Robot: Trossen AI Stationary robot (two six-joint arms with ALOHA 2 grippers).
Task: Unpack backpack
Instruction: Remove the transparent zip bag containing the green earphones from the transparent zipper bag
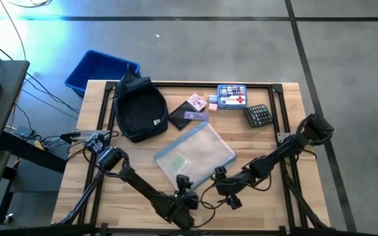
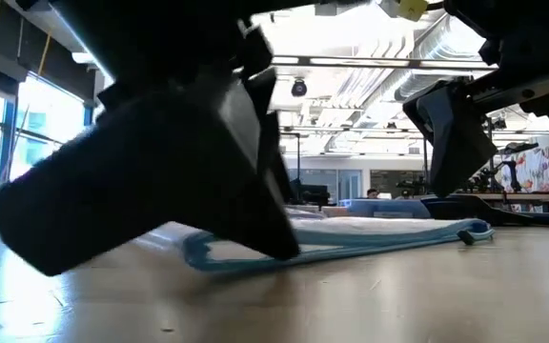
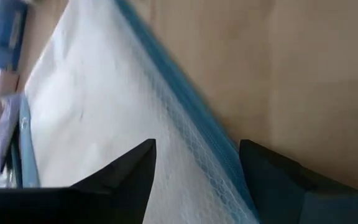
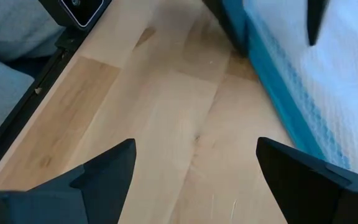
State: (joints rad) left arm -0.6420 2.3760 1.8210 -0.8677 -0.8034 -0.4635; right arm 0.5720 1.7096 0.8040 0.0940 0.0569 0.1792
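Note:
The dark navy backpack [image 1: 136,108] lies flat on the table's far left part. A clear mesh pouch [image 1: 195,156] with a blue edge lies flat mid-table. My left gripper [image 3: 197,168] is open at the pouch's near corner, slanting down, one finger over the mesh and one over bare wood, with the blue edge [image 3: 185,118] running between them. My right gripper [image 4: 194,162] is open above bare wood just right of the pouch [image 4: 309,68], with nothing between its fingers. My left gripper stands astride the pouch's blue near edge [image 2: 246,255]. In the low view one fingertip [image 2: 274,243] reaches down to that edge, but I cannot tell whether it touches. The pouch lies flat on the table.
Beyond the pouch lie a flat black case [image 1: 178,117], a pink card box [image 1: 197,102], a blue first-aid box [image 1: 231,95] and a calculator [image 1: 258,115]. A bright blue bin [image 1: 100,69] stands off the table's far left corner. Bare wood shows along the near edge.

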